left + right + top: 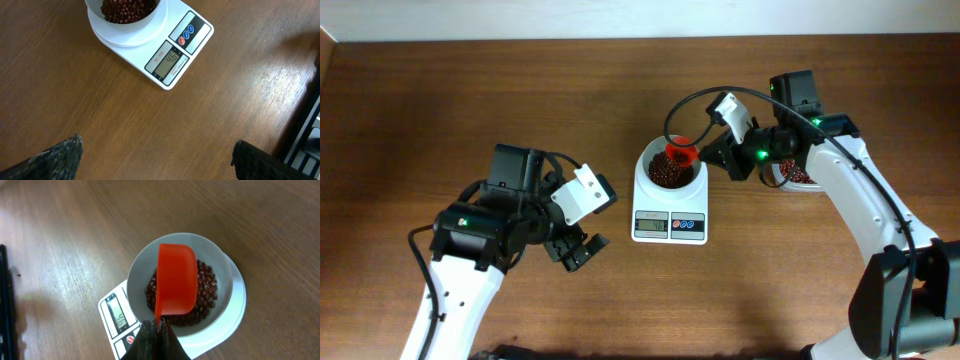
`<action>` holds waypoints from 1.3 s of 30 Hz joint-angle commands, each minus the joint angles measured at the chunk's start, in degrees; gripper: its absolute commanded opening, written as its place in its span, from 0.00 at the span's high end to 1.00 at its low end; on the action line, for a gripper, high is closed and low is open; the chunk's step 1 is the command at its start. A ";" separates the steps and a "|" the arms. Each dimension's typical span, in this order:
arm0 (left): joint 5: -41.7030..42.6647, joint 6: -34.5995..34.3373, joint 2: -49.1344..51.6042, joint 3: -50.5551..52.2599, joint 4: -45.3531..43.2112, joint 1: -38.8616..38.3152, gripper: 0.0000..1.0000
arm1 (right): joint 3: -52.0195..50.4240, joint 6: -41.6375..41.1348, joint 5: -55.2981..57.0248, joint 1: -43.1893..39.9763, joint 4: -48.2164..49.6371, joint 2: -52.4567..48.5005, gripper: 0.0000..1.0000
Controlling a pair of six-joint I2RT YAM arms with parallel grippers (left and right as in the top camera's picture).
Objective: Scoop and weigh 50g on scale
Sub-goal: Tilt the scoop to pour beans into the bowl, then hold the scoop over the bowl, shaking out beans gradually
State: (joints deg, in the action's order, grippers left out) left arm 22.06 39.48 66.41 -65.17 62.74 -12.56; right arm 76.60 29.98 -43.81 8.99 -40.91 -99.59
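Observation:
The white scale [669, 226] stands mid-table, and its round bowl [642, 170] holds red beans [666, 174]. My right gripper [705, 155] is shut on the handle of a red scoop [680, 153], which hangs over the bowl. In the right wrist view the scoop [176, 280] covers the middle of the bowl [220, 255], with beans [206, 282] showing around it and my gripper [157, 326] just below it. My left gripper [578, 250] stands open and empty to the left of the scale. Its view shows the scale [150, 50] with the display [168, 59] reading 46.
A clear tub of red beans [798, 176] sits at the right, partly hidden behind my right arm [850, 190]. My left arm [480, 235] reaches in from the lower left. A dark edge [4, 300] runs along the left of the right wrist view.

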 commanded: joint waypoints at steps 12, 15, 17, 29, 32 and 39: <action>0.00 0.70 -0.76 -0.46 -0.13 0.24 0.01 | 0.22 -0.55 -3.02 0.00 0.11 0.66 0.96; 0.00 0.70 -0.76 -0.46 -0.11 0.24 0.01 | 0.22 -0.44 -2.27 0.00 0.26 0.66 0.96; 0.00 0.70 -0.76 -0.46 -0.11 0.24 0.01 | 0.22 -0.22 -3.76 0.00 0.61 0.61 0.96; 0.00 0.70 -0.76 -0.46 -0.11 0.24 0.01 | 0.22 -0.42 -3.13 0.00 -0.66 -0.04 0.96; 0.00 0.70 -0.76 -0.46 -0.13 0.24 0.01 | 0.22 1.31 -4.98 0.00 -0.02 -0.11 0.96; 0.00 0.70 -0.76 -0.46 -0.11 0.24 0.01 | 0.22 1.09 -1.64 0.00 0.17 -0.11 0.89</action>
State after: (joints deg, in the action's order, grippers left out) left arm 22.04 39.48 66.41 -65.17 62.74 -12.56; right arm 76.60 30.41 -45.74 8.99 -40.88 -99.59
